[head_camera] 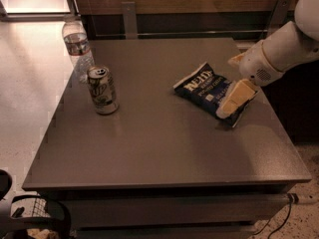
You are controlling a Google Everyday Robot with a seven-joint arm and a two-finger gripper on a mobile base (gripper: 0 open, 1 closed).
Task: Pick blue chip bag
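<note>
The blue chip bag (204,87) lies flat on the right half of the grey table (164,153), its lettered end pointing far-left. The gripper (234,99) hangs at the bag's near-right end and overlaps it in view. Whether it touches the bag cannot be told, but it is released, not clenched.

The likely risk is that a flat, crinkly bag gives little to pinch. A grasp at the very end may catch only a fold and slip, or shove the bag toward the table's right edge. The soda can (102,90) and the water bottle (77,44) stand well apart on the left, out of the way.
</note>
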